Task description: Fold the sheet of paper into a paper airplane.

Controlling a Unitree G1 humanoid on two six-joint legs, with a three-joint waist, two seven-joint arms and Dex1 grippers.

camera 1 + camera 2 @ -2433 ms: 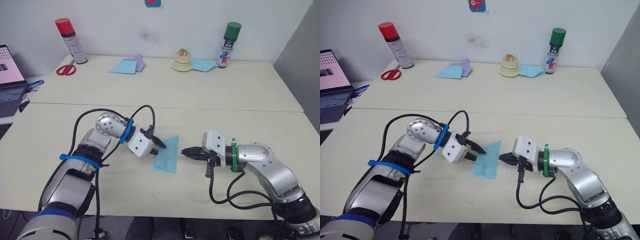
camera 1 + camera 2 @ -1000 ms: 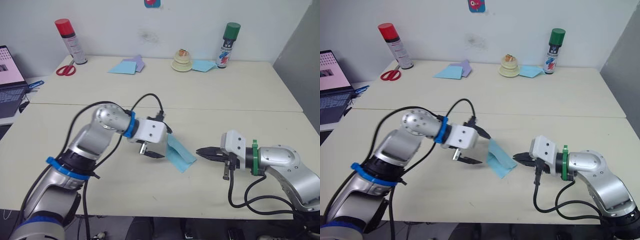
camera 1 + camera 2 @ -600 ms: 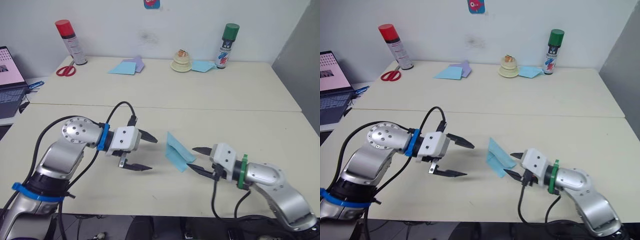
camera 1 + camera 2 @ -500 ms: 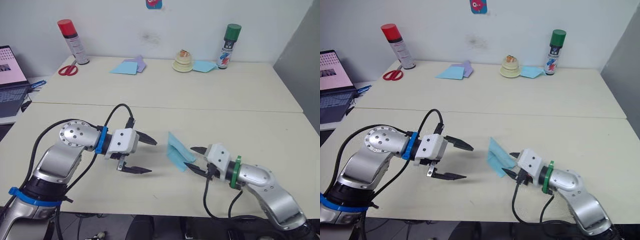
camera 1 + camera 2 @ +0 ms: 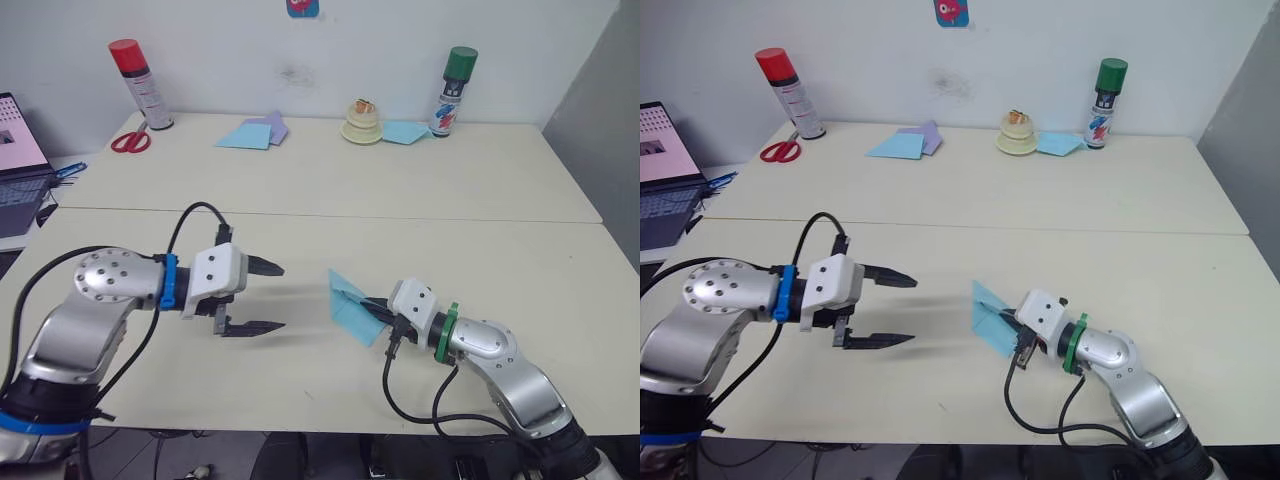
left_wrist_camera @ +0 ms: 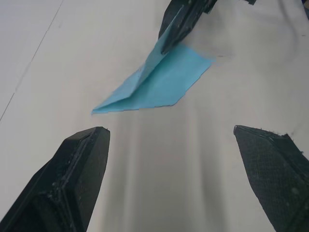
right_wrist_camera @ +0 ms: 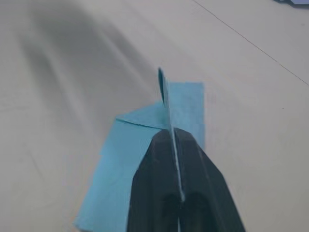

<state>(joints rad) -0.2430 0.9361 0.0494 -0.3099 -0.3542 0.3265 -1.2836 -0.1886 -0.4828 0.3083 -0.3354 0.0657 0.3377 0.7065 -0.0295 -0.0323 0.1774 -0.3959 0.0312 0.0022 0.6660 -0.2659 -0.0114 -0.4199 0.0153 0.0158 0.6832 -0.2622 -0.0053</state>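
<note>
The sheet of paper (image 5: 350, 305), partly folded, lies near the middle of the worktop (image 5: 300, 200); it has been released by the left gripper (image 5: 262, 297), now drawn back leftward with jaws spread; an upright flap has been clenched by the right gripper (image 5: 378, 313), suggesting handover for the next crease; no containers are seen.

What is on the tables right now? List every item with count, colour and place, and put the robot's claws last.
sheet of paper: one, light blue, folded, near table, one flap raised.
spray cans: two; red-capped far left, green-capped far right.
scissors: one, red-handled, beside the red-capped can.
flat paper sheets: light blue with lilac at far middle; another light blue by the green-capped can.
cream round object: one, far table.
laptop: one, left edge.
left claw: open, apart from the paper.
right claw: shut on the raised flap.
</note>
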